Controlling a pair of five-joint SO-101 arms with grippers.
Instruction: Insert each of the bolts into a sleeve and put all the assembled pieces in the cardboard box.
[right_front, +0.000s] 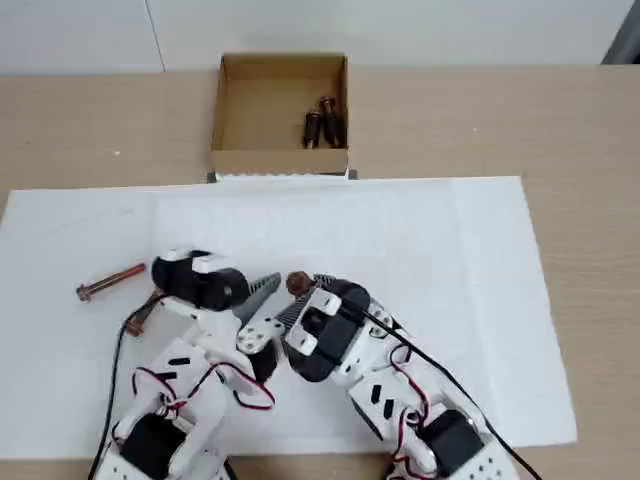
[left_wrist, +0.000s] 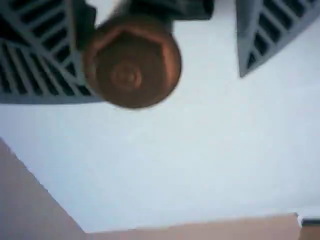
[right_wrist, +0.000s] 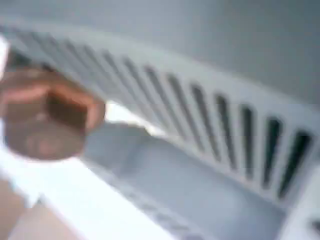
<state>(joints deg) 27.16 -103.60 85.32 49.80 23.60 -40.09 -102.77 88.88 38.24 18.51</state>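
Observation:
A copper bolt's head (right_front: 297, 284) sits between the two arms near the middle of the white sheet. My right gripper (right_front: 308, 296) is shut on this bolt, whose head appears close up (right_wrist: 45, 115) beside a grey slatted finger (right_wrist: 210, 125). My left gripper (left_wrist: 165, 85) is open, and the bolt head (left_wrist: 132, 62) lies between its fingers (left_wrist: 35, 60), close to one of them. A loose bolt (right_front: 110, 281) lies on the sheet to the left. Another copper piece (right_front: 140, 316) is partly hidden by the left arm. The cardboard box (right_front: 228, 110) holds assembled pieces (right_front: 322, 124).
The white sheet (right_front: 440, 260) covers the wooden table (right_front: 580, 200) from the box down to the arms. Black and red cables (right_front: 420, 360) run along both arms. The sheet's right half is bare.

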